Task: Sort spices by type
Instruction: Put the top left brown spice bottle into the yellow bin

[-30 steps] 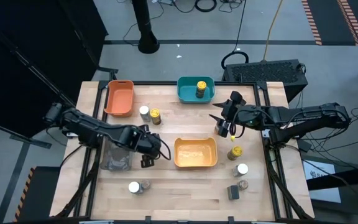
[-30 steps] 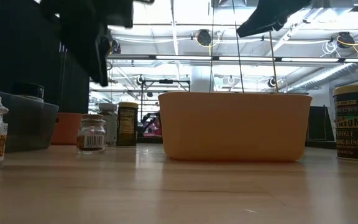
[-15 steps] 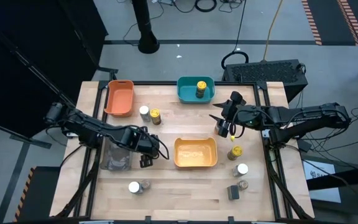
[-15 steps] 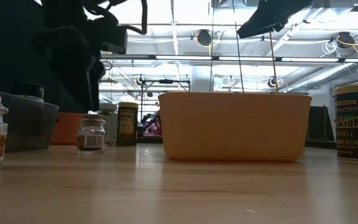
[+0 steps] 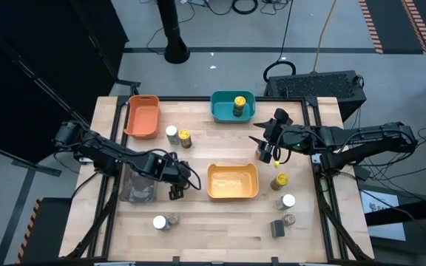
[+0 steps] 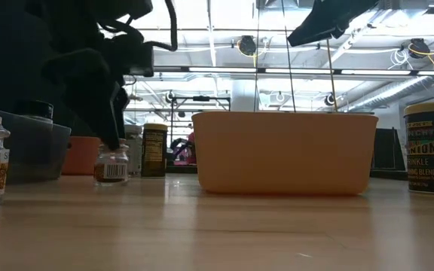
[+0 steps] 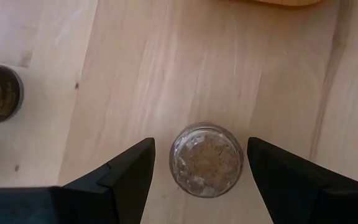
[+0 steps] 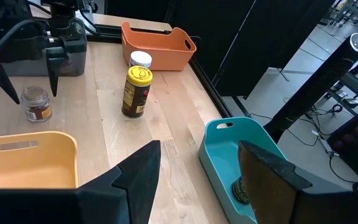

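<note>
Left gripper (image 7: 197, 162) spread, fingers straddling small glass jar (image 7: 206, 159) on table left of yellow bin (image 5: 232, 181), not pinching; right gripper (image 5: 261, 148) spread, empty, above table near teal bin (image 5: 223, 107)

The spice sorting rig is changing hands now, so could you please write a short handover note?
Left gripper: open, straddling a small clear jar beside the grey bin, not yet closed on it.
Right gripper: open, empty, hovering between the teal bin and the yellow bin.
Done: one yellow-lidded jar sits in the teal bin. The orange bin and the yellow bin are empty.
Left: two jars by the orange bin, two at the near edge, five on the table's right side, plus the straddled one.
</note>
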Robot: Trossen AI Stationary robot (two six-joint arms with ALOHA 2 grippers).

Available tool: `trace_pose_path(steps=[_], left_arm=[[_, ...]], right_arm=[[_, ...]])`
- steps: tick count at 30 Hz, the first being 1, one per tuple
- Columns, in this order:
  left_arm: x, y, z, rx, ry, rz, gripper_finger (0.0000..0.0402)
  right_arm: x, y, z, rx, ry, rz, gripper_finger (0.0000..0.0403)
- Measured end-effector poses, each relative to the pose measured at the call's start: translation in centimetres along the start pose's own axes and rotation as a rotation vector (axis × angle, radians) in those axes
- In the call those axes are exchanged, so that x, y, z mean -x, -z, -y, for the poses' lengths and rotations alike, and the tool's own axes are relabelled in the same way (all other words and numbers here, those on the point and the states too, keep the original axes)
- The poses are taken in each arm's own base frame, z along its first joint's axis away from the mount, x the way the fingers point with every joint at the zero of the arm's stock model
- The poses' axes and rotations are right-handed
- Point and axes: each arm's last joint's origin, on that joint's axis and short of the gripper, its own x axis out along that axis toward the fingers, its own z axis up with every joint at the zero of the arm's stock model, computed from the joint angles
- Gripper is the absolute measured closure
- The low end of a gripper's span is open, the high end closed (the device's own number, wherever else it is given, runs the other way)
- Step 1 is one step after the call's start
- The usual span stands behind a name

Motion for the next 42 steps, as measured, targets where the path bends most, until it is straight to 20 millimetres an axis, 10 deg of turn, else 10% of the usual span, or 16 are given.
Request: trace_pose_path(steps=[22, 42], left_arm=[[-3.2, 0.3, 0.6, 0.009, -0.010, -0.050, 0.0145], [-1.2, -0.9, 1.8, -0.068, 0.003, -0.106, 0.0201]], right_arm=[[0.0, 0.0, 0.0, 0.000, 0.001, -0.001, 0.0204], [0.0, 0.0, 0.0, -0.008, 0.001, -0.002, 0.0204]])
